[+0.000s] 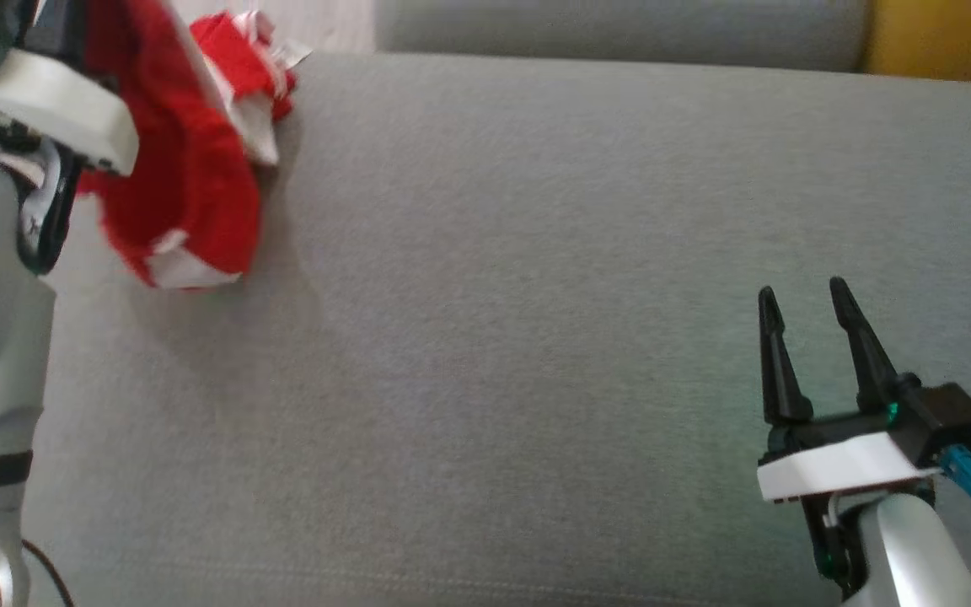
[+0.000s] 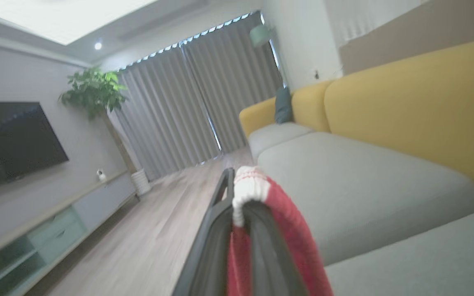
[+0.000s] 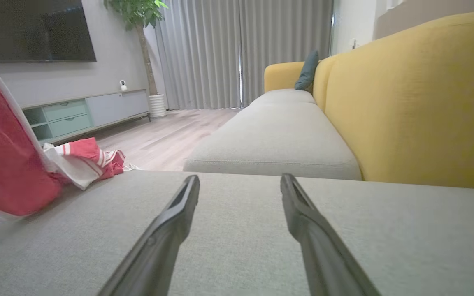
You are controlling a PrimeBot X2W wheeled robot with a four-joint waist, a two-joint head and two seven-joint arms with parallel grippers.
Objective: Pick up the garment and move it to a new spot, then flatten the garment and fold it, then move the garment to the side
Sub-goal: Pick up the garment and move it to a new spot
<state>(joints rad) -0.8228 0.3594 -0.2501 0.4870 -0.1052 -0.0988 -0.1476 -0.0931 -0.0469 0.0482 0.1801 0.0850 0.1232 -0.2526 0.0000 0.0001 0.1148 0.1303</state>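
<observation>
The left gripper (image 2: 239,193) is closed on the garment (image 1: 190,169), which is red with white bands. In the left wrist view its two dark fingers (image 2: 220,213) stand tight together, and a white edge of the cloth is pinched between them near the tips. The red part falls over the right finger and goes down to the bottom of that view.

In the head view the garment is at the far left corner of the grey sofa seat (image 1: 536,295). One part hangs down from the raised left arm (image 1: 56,110), and its lower end, with a white band, is just at the seat surface. I cannot tell if it touches. The other part lies in a small heap behind it, at the far edge of the seat, near the wooden floor (image 3: 167,139).

The right gripper (image 1: 804,295) is open. Its fingers are spread apart with nothing between them, and they point to the far side of the seat. It is low over the seat at the near right, well apart from the garment. In the right wrist view the yellow backrest (image 3: 418,102) is on the right, and the hanging cloth is at the left edge.
</observation>
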